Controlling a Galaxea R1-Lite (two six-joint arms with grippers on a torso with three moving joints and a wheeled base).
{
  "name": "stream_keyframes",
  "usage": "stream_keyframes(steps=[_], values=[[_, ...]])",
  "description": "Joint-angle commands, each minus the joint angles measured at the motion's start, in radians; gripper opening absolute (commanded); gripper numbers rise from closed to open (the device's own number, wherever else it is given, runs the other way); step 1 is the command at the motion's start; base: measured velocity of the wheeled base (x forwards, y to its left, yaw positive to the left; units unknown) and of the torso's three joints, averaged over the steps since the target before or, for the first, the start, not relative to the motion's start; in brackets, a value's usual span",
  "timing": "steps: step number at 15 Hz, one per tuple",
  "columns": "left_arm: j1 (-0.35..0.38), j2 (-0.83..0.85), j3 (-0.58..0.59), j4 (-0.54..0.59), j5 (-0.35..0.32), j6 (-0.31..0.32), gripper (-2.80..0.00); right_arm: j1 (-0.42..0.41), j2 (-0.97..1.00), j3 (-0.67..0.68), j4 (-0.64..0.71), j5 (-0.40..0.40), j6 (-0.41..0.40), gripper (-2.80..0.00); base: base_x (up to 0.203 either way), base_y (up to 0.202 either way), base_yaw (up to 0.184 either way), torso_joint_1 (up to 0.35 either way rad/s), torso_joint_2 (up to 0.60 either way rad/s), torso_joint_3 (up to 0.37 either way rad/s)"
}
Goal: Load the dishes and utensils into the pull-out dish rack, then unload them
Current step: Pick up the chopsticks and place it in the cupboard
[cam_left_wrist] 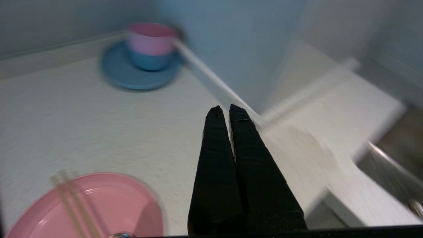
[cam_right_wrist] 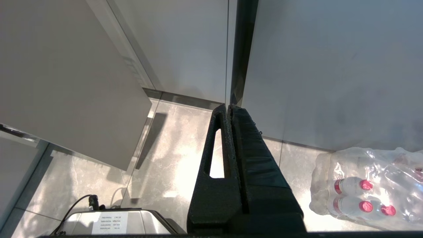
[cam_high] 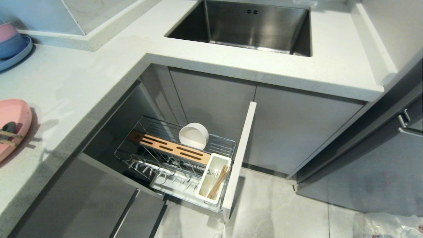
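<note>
The left end effector (cam_left_wrist: 228, 110), fingers pressed together and empty, hangs over the table near the salmon-pink plate (cam_left_wrist: 109, 208); a low sweep could knock the chopsticks (cam_left_wrist: 74, 201) lying across it. The pull-out dish rack (cam_high: 228, 147) holds the cream bowl (cam_high: 194, 135) on edge, with another chopstick pair (cam_high: 218, 181) in its utensil cup (cam_high: 206, 195). The right end effector (cam_right_wrist: 228, 107), also closed, points at the floor.

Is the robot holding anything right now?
No. The left end effector is shut on nothing above the counter, and the right end effector is shut and empty, pointing at the floor.
</note>
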Motion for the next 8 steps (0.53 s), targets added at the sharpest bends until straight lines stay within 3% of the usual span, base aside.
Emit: stream_keyframes(steps=[1, 5, 8], values=[[0.08, 0.07, -0.042, 0.008, 0.063, -0.081, -2.8, 0.001, 0.001, 0.002, 0.0, 0.0, 0.0, -2.8, 0.0, 0.0, 0.0, 0.0, 0.0, 0.0], [0.278, 0.174, -0.046, 0.031, 0.081, -0.212, -2.8, 0.001, 0.001, 0.002, 0.0, 0.0, 0.0, -2.8, 0.0, 0.0, 0.0, 0.0, 0.0, 0.0], [0.38, 0.21, -0.022, 0.261, 0.034, -0.309, -2.8, 0.001, 0.001, 0.002, 0.0, 0.0, 0.0, -2.8, 0.0, 0.0, 0.0, 0.0, 0.0, 0.0]])
